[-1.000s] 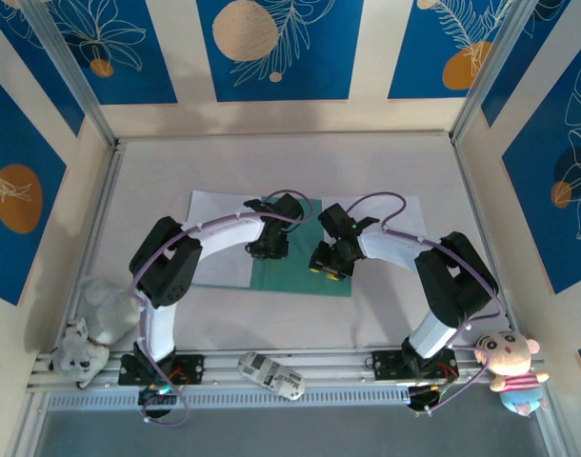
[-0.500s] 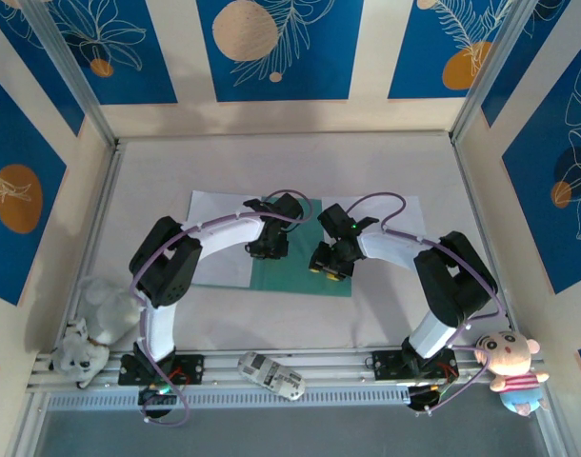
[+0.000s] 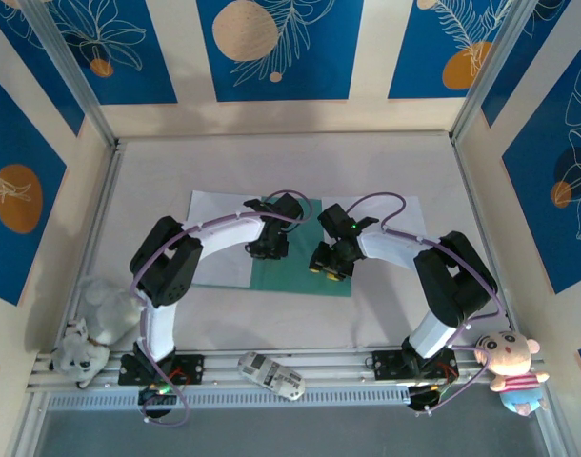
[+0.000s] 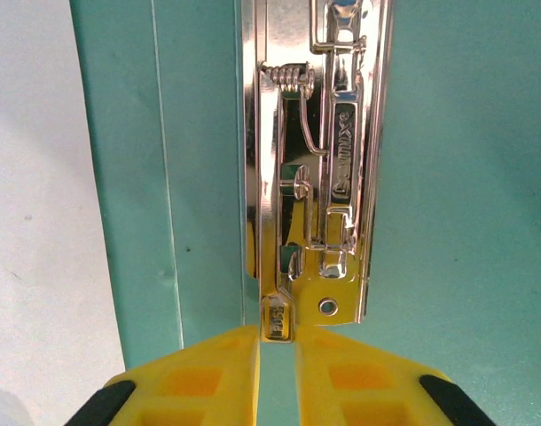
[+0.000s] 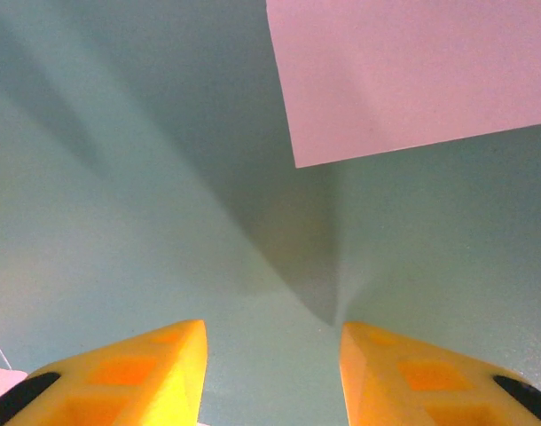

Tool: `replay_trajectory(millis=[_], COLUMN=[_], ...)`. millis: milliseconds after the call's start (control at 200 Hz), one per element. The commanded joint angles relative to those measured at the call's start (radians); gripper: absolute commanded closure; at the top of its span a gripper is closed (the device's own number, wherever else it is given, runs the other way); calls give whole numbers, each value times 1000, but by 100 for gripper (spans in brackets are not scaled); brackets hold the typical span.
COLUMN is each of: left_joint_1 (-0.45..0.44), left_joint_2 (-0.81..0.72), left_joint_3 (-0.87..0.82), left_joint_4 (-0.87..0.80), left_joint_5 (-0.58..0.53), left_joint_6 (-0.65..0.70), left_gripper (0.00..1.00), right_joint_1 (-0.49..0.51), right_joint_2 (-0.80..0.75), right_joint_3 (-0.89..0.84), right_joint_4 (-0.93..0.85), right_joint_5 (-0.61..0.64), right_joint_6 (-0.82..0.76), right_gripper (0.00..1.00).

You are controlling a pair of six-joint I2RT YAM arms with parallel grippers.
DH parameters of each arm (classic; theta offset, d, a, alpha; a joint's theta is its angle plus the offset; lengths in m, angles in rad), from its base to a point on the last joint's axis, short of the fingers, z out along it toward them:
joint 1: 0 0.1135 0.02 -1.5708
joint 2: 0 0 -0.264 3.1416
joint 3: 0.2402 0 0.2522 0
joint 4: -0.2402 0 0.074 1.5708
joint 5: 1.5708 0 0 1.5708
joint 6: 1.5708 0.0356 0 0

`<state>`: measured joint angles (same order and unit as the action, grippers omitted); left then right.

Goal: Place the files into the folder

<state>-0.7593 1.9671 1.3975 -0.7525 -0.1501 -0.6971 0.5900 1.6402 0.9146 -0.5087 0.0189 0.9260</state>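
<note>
The teal folder [image 3: 300, 276] lies open in the middle of the table, with white files on its left [image 3: 219, 238] and right [image 3: 395, 214]. My left gripper [image 3: 267, 249] hangs over the spine. In the left wrist view its yellow fingers [image 4: 208, 373] are shut on the small lever tab [image 4: 277, 319] at the near end of the metal clip [image 4: 319, 177]. A white sheet [image 4: 31, 222] lies left of the spine. My right gripper [image 5: 270, 346] stands open just above the bare teal cover [image 5: 120, 222], nothing between its fingers. A sheet's corner [image 5: 412, 71] lies beyond them.
A grey plush dog [image 3: 90, 328] sits at the near left and a pink doll [image 3: 510, 367] at the near right. A white handheld device [image 3: 271, 374] lies on the front rail. Enclosure walls [image 3: 271, 48] ring the table.
</note>
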Motion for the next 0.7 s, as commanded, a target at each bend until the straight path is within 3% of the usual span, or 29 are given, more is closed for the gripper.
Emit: replay_trajectory(millis=[0, 315, 695], left_joint_1=[11, 11, 10], left_joint_2=[16, 13, 15], left_joint_3=[19, 24, 14], left_joint_4=[-31, -36, -37], left_joint_5=[12, 9, 25], left_joint_6=[19, 19, -3], left_gripper=[84, 90, 88], right_joint_1=[7, 8, 7], right_joint_2=[15, 13, 45], right_joint_3=[3, -2, 32], right_joint_4=[-13, -10, -14], right_joint_5=[-14, -13, -12], right_joint_6=[6, 8, 0], right_gripper=[56, 55, 55])
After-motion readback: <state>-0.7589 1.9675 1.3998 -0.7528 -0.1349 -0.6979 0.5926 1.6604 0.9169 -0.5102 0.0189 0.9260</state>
